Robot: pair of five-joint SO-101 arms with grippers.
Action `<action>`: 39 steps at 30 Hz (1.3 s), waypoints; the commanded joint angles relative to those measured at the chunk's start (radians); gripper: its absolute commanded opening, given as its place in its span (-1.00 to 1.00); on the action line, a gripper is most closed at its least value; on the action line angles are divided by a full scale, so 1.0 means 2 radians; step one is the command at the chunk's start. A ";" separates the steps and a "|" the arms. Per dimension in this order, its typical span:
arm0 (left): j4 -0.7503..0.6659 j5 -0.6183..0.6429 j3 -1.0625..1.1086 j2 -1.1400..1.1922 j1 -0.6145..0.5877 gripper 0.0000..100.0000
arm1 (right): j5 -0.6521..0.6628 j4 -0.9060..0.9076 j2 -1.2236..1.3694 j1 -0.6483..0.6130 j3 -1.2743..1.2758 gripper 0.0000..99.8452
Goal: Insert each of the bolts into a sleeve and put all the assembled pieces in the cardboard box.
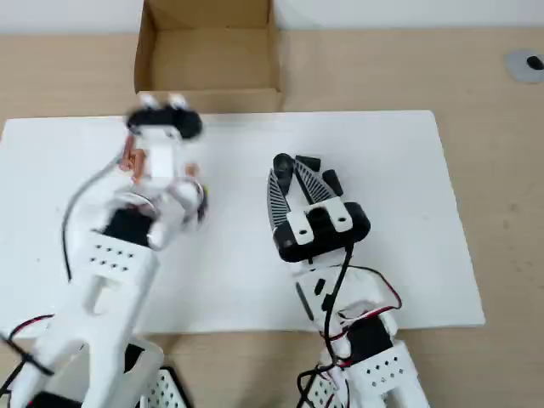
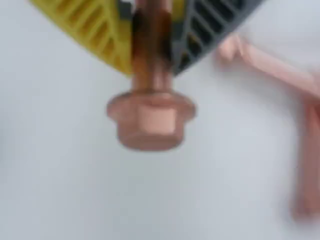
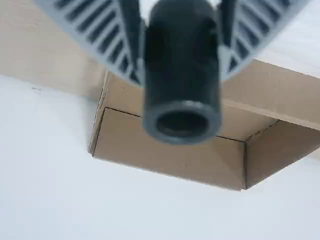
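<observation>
My left gripper (image 2: 152, 62), with one yellow and one grey finger, is shut on the shank of a copper bolt (image 2: 150, 120) whose hex head hangs over the white sheet. Two more copper bolts (image 2: 272, 70) lie beside it. In the high view the left arm (image 1: 157, 149) is over the sheet's far left part, with copper pieces (image 1: 132, 161) showing beside it. My right gripper (image 3: 181, 60) is shut on a black sleeve (image 3: 182, 100), whose open bore faces the camera. That gripper (image 1: 293, 174) holds the sleeve (image 1: 283, 163) near the sheet's middle. The cardboard box (image 1: 208, 55) stands open at the far edge.
A white sheet (image 1: 399, 221) covers most of the wooden table. In the right wrist view the box (image 3: 200, 155) lies just beyond the sleeve. A grey round fitting (image 1: 527, 64) sits at the table's far right. Cables trail from both arm bases at the near edge.
</observation>
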 commanded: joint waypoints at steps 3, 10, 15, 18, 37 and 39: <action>-0.058 0.006 -0.097 -0.062 -0.024 -1.00 | 0.005 -0.012 -0.004 -0.010 0.000 -0.98; 0.089 0.002 -0.086 -0.177 0.005 -1.00 | 0.002 0.068 -0.007 -0.060 0.000 -0.98; 0.176 0.015 -0.040 -0.389 0.071 -1.00 | 0.002 0.067 -0.008 -0.081 0.000 -0.98; 0.140 0.013 0.030 -0.517 0.065 -1.00 | -0.012 0.068 -0.008 -0.104 0.000 -0.98; -0.153 0.074 0.269 -0.576 0.079 -1.00 | -0.097 0.071 -0.003 -0.189 0.000 -0.98; -0.156 0.072 0.275 -0.577 0.084 -1.00 | -0.113 0.075 -0.003 -0.197 0.000 -0.98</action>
